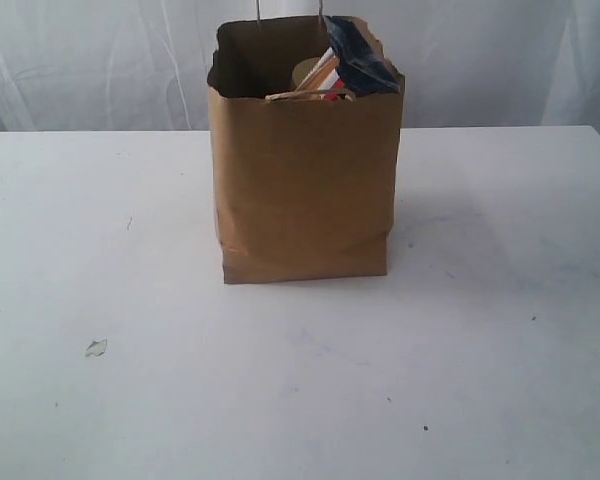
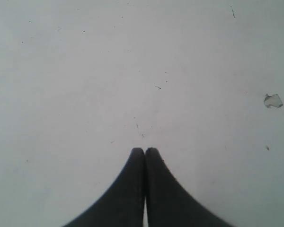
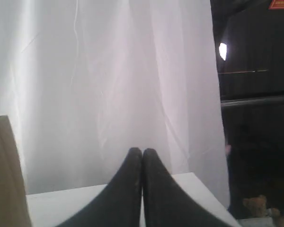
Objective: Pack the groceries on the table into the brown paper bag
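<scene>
The brown paper bag [image 1: 300, 190] stands upright mid-table on the white table [image 1: 500, 330]. Out of its open top pokes the navy spaghetti packet [image 1: 358, 55], with a tan lid [image 1: 307, 72] and other items partly showing beside it. The remaining groceries are hidden inside or out of view. Neither arm shows in the exterior view. My left gripper [image 2: 145, 150] is shut and empty above bare tabletop [image 2: 85, 94]. My right gripper [image 3: 142, 151] is shut and empty too, facing the white curtain [image 3: 109, 85], with the bag's side [image 3: 4, 179] at the view's edge.
A small clear scrap [image 1: 96, 348] lies on the table's left front, seen also as a scrap [image 2: 273, 100] in the left wrist view. White curtain [image 1: 80, 60] hangs behind the table. A dark room area [image 3: 255, 118] lies past the table's far corner.
</scene>
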### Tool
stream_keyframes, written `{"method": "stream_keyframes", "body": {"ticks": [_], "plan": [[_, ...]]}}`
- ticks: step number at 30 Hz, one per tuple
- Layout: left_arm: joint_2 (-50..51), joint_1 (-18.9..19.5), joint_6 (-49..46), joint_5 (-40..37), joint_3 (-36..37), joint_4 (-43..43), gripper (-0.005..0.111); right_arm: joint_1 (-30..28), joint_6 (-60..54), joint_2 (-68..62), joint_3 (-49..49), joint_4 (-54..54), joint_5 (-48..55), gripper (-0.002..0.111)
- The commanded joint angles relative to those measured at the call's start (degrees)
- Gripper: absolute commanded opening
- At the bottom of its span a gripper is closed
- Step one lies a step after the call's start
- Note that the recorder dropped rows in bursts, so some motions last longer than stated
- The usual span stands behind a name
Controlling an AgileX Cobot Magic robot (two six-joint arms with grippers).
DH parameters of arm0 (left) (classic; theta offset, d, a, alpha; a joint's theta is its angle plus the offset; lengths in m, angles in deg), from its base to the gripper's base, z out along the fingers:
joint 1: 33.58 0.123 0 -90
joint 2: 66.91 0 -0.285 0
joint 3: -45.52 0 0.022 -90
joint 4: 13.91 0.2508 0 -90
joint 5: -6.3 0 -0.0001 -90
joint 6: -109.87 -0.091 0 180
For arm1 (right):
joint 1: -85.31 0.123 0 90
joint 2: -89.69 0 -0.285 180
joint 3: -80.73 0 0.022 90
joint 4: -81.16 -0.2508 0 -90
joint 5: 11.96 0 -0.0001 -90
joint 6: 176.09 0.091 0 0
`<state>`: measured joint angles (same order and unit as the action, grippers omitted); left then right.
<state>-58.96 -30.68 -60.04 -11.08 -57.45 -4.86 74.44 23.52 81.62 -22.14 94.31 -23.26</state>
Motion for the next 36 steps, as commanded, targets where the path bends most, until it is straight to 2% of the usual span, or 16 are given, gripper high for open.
{"method": "stream_keyframes", "body": {"ticks": [1, 3, 6, 8, 13, 36], "plan": [[-0.2, -0.3, 0.4, 0.1, 0.2, 0.2, 0.000, 0.2, -37.1, 0.3, 0.1, -31.9, 0.9, 0.000], [-0.2, -0.3, 0.4, 0.1, 0.2, 0.2, 0.000, 0.2, -37.4, 0.3, 0.1, -30.7, 0.9, 0.000], [-0.2, -0.3, 0.4, 0.1, 0.2, 0.2, 0.000, 0.2, -24.4, 0.3, 0.1, -18.5, 4.8, 0.000], [-0.2, -0.3, 0.4, 0.1, 0.2, 0.2, 0.000, 0.2, -18.1, 0.3, 0.1, -14.0, 11.3, 0.000], [-0.2, -0.3, 0.4, 0.1, 0.2, 0.2, 0.000, 0.2, -17.0, 0.3, 0.1, -13.1, 31.6, 0.000], [-0.2, -0.3, -1.3, -0.5, 0.2, 0.6, 0.000, 0.2, -16.8, 0.3, 0.1, -13.1, 31.5, 0.000]]}}
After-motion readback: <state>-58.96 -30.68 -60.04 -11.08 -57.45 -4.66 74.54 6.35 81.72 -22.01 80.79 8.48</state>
